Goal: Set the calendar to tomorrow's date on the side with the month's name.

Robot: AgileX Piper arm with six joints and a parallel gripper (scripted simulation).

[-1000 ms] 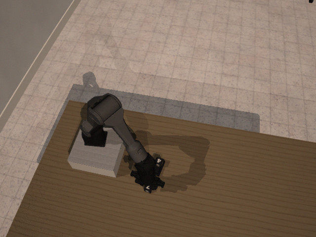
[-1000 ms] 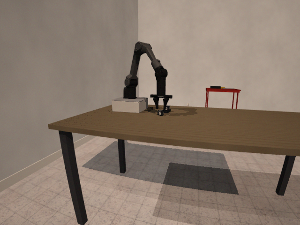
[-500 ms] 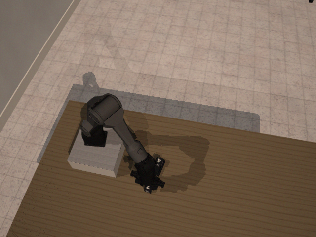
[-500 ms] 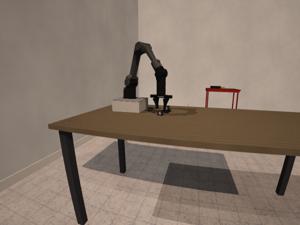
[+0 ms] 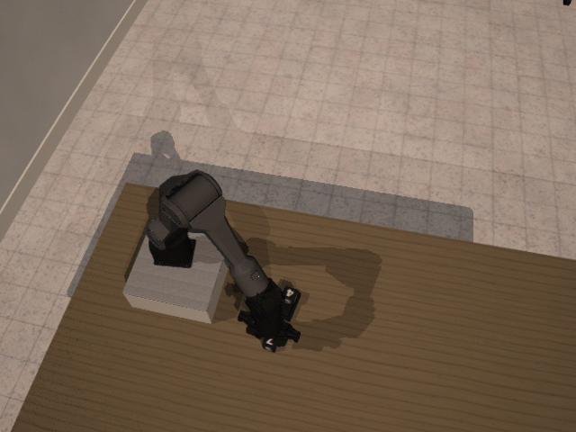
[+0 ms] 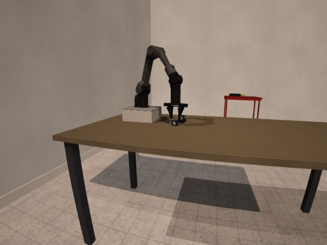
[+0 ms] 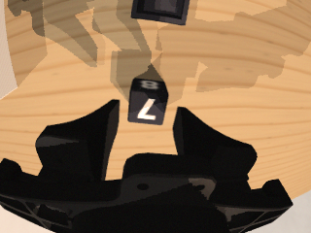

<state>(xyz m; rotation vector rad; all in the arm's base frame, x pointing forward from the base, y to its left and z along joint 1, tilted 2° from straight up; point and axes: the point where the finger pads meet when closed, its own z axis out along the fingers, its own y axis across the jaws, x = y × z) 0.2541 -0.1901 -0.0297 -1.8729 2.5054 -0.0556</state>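
The arm [image 5: 228, 246] [image 6: 158, 53] arches up from its block and bends down steeply, its pincer [image 5: 269, 328] [image 6: 176, 119] [image 7: 147, 114] pointing at the worktop [image 5: 372, 372] [image 6: 184, 142] [image 7: 272, 146]; the pincer is released, fingers parted, above a dark cube [image 5: 269, 344] [image 6: 174, 122] [image 7: 147, 104] resting on the worktop; another cube [image 5: 290, 294] [image 6: 182, 117] sits in the tray [image 5: 290, 312] [image 6: 182, 121] [image 7: 157, 20] nearby.

No change can be made out between the earlier top and exterior views and those of now: no shift in the arm [image 5: 222, 241] [image 6: 165, 62], the pincer [image 5: 269, 328] [image 6: 175, 119] [image 7: 147, 114] or the loose cube [image 5: 268, 344] [image 6: 174, 123] [image 7: 146, 109] is seen. Whether anything has been altered in the wrist view cannot be told, since it is shown only as it is now.
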